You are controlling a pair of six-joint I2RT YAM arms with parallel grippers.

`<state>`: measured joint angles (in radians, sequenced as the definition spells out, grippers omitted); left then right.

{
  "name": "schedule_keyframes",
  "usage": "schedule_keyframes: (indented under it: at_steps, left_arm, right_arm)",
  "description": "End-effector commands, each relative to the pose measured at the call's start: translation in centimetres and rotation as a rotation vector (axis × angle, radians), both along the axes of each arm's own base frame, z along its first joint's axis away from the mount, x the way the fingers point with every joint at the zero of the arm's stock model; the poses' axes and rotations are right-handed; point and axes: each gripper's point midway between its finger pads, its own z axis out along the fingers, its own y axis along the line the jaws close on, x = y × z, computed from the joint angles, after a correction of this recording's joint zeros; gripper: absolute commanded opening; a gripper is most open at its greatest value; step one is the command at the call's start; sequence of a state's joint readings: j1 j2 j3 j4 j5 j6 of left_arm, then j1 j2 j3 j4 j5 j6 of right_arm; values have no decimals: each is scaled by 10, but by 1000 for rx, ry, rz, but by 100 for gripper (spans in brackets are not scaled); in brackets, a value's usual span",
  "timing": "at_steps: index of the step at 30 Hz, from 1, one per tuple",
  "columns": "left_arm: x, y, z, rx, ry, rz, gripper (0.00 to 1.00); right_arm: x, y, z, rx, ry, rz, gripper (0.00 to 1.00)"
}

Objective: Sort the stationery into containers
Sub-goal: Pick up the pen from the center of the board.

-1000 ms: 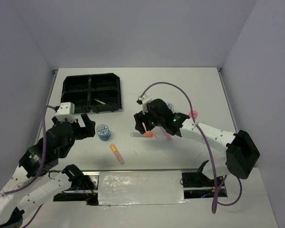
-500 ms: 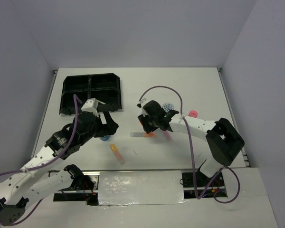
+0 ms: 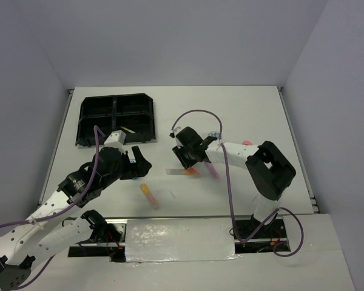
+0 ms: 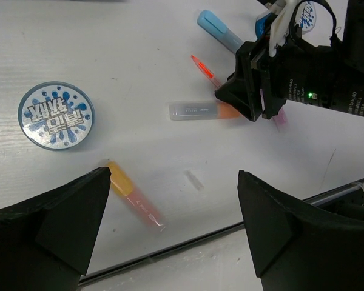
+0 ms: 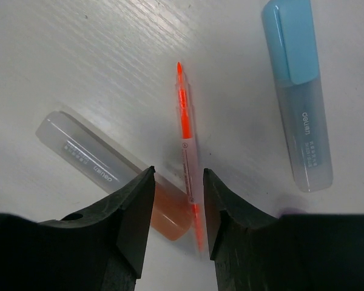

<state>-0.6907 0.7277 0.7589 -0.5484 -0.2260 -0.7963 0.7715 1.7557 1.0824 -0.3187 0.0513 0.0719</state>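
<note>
My right gripper (image 5: 178, 206) is open and low over the table, its jaws on either side of a thin orange pen (image 5: 185, 145). An orange-capped clear marker (image 5: 109, 167) lies to the left of the pen and a blue marker (image 5: 297, 91) to the right. My left gripper (image 4: 173, 230) is open and empty above the table. Below it lie a blue tub (image 4: 56, 115) with a patterned lid and a yellow-orange marker (image 4: 133, 197). A second blue tub (image 4: 306, 15) shows behind the right gripper (image 4: 258, 91). The black tray (image 3: 115, 118) sits at the far left.
A purple marker (image 3: 212, 170) lies just right of the right gripper (image 3: 191, 160). A pink cap (image 3: 247, 143) peeks out behind the right arm. The left gripper (image 3: 138, 165) covers the near blue tub in the top view. Grey walls close in the table.
My left arm has swung right and forward, so its gripper now hangs over the blue tub. My right gripper has moved a little left and down around the thin orange pen.
</note>
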Motion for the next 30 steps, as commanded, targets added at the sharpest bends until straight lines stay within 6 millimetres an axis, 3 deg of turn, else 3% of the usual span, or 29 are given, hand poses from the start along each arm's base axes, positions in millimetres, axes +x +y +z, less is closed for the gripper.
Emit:
schedule_keyframes:
  at_steps: [1, 11, 21, 30]
  left_arm:
    - [2, -9, 7, -43, -30, -27, 98]
    - [1, -10, 1, -37, -20, -35, 98]
    - [-3, -4, 3, -28, -23, -30, 99]
    - [-5, -2, 4, -14, -17, -30, 99]
  right_arm:
    - [13, 1, 4, -15, -32, -12, 45]
    - [-4, -19, -23, -89, 37, -29, 35]
    - [-13, -23, -33, -73, 93, -32, 34]
    - [-15, -21, -39, -73, 123, -19, 9]
